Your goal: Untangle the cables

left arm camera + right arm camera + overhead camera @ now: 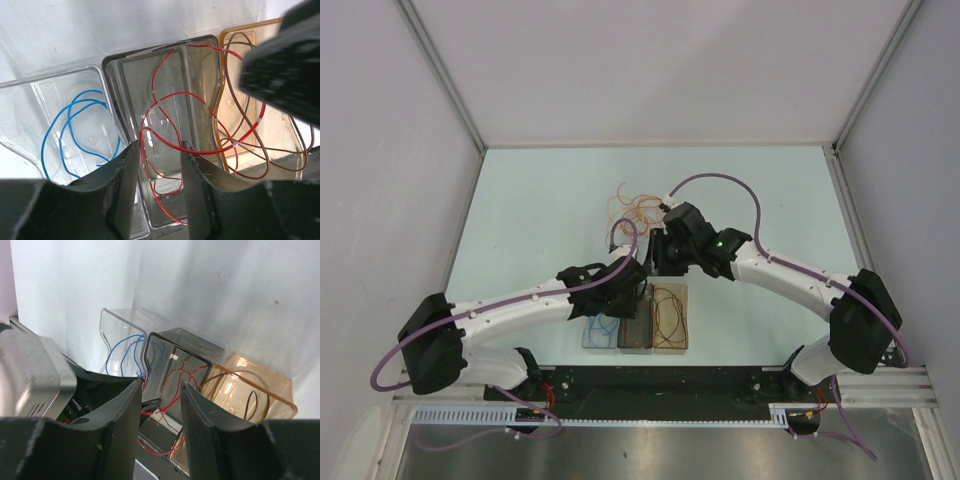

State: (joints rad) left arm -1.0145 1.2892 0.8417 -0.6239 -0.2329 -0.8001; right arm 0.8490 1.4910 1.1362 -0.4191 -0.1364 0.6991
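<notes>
Three cables lie sorted near the table's front. A blue cable (70,125) is coiled in a clear tray (50,82). A red cable (170,95) lies in a dark grey tray (150,50), with one loop spilling over into the amber tray (240,27) that holds a dark brown cable (245,115). My left gripper (159,150) hovers open just above the red cable, which runs past its right fingertip with nothing pinched. My right gripper (161,387) is open and empty, aimed at the trays from behind. Orange and pale yellow cables (635,205) remain tangled farther back.
The trays (635,325) stand side by side between the two arm bases. The right arm's wrist (285,65) hangs just behind the trays. Both grippers (642,290) (662,262) crowd together at the trays. White walls surround the pale green table (530,220).
</notes>
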